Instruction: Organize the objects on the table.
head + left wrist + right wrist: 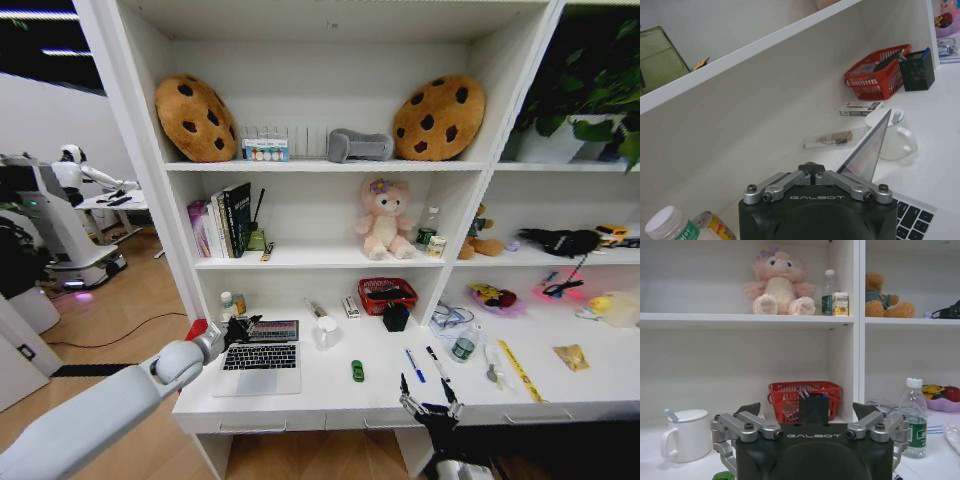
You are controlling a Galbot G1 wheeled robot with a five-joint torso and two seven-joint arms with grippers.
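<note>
The silver laptop stands open at the left of the white table. My left gripper is at the left edge of its screen, fingers drawn together; whether they pinch the lid is unclear. The small green toy car lies to the right of the laptop. Farther right lie a blue pen, a black pen, a green-labelled bottle and a yellow ruler. My right gripper hovers open at the table's front edge, holding nothing, its fingers spread.
To the right of the laptop stand a white mug, a red basket and a black pen holder. Two small bottles sit by the left wall. A shelf board hangs low over the desk.
</note>
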